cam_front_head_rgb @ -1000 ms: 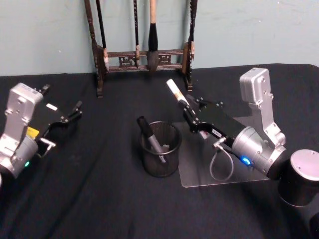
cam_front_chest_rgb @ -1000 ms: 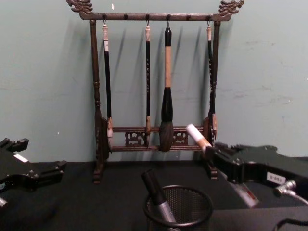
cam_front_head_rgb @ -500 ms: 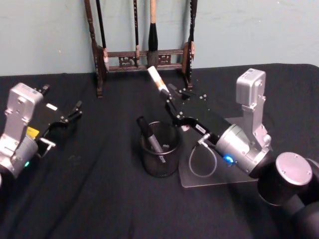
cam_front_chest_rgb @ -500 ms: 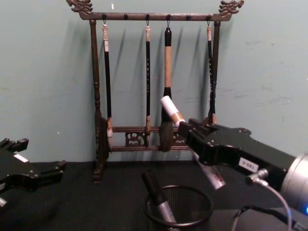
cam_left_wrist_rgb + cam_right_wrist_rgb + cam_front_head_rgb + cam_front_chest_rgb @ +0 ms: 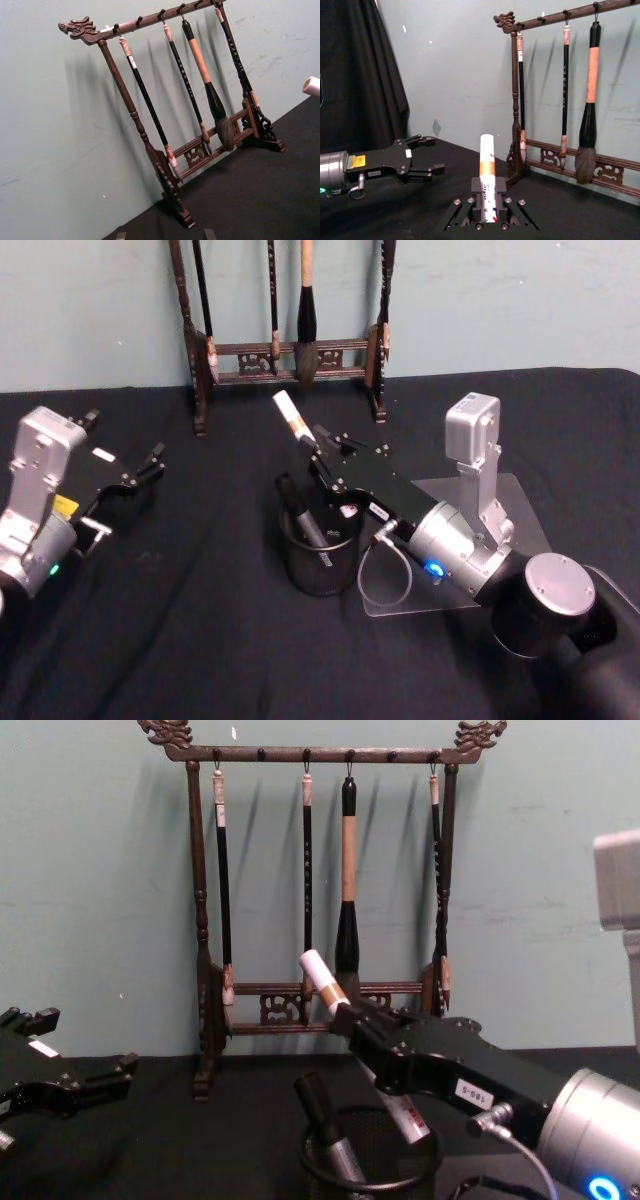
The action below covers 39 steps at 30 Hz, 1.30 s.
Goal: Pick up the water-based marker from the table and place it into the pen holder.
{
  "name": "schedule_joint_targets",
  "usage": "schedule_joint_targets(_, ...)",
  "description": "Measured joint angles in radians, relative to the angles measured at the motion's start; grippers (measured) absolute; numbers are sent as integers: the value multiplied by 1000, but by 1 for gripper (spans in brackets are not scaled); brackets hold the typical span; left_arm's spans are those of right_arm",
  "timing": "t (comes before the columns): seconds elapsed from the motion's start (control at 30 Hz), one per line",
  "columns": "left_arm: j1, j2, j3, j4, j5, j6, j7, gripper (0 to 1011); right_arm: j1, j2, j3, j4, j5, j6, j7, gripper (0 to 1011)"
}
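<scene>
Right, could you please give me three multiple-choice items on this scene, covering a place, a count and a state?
1. Where is the white marker? A) lying on the table B) held over the pen holder C) on the floor
2. How many brushes hang on the brush rack? A) two B) six C) four
3. The left pincer is A) open B) shut on a marker C) shut on a brush
Answers: 1 B: the right pincer grips it above the holder. 2 C: four hang there. 3 A: its jaws stand apart.
</scene>
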Motion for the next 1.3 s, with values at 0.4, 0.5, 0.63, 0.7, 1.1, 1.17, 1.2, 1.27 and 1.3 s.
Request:
schedule_joint_targets(0.4, 0, 0, 0, 0, 0, 0, 0, 1001, 14, -6, -33, 33, 11, -6, -5, 172)
schedule_joint_targets(0.5, 0, 0, 0, 0, 0, 0, 0, 1001, 14, -5, -38, 34, 10, -6, -9, 171)
schedule_joint_targets(0.63, 0, 0, 0, 0, 0, 0, 0, 1001, 11, 1, -43, 31, 5, -4, -15, 171)
schedule_joint_targets(0.7, 0, 0, 0, 0, 0, 0, 0, 1001, 10, 4, -45, 29, 0, -4, -17, 171)
schedule_joint_targets(1.1, 0, 0, 0, 0, 0, 0, 0, 1001, 10, 3, -44, 28, 0, -2, -18, 173)
schedule_joint_targets(1.17, 0, 0, 0, 0, 0, 0, 0, 1001, 10, 3, -43, 28, 0, -1, -18, 223)
schedule_joint_targets(1.2, 0, 0, 0, 0, 0, 0, 0, 1001, 10, 3, -43, 28, 0, -1, -18, 257)
schedule_joint_targets(1.27, 0, 0, 0, 0, 0, 0, 0, 1001, 10, 3, -43, 28, 0, -1, -17, 316)
schedule_joint_targets(1.3, 0, 0, 0, 0, 0, 0, 0, 1001, 10, 3, -43, 28, 0, -1, -17, 358)
